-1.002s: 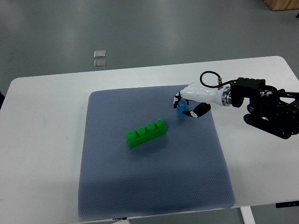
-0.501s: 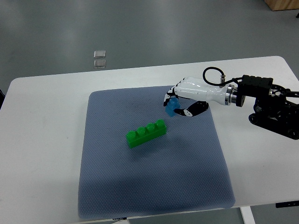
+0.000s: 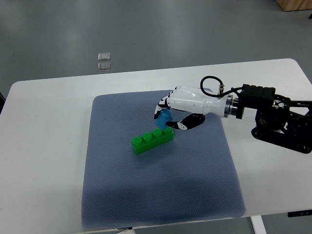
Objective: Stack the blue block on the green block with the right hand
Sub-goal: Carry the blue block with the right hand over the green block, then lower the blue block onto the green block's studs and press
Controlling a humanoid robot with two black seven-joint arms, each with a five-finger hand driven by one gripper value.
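A long green block with a row of studs lies at a slant on the grey-blue mat. My right hand comes in from the right, white with black fingertips, and its fingers are curled around a small blue block. The blue block hangs just above the right end of the green block; whether they touch cannot be told. The left arm does not show.
The mat lies on a white table. My right arm's black forearm stretches over the table's right side. Two small clear squares lie on the floor beyond the table's far edge.
My right hand has carried the blue block leftward and slightly toward the near side, from the mat's upper right to above the green block's right end.
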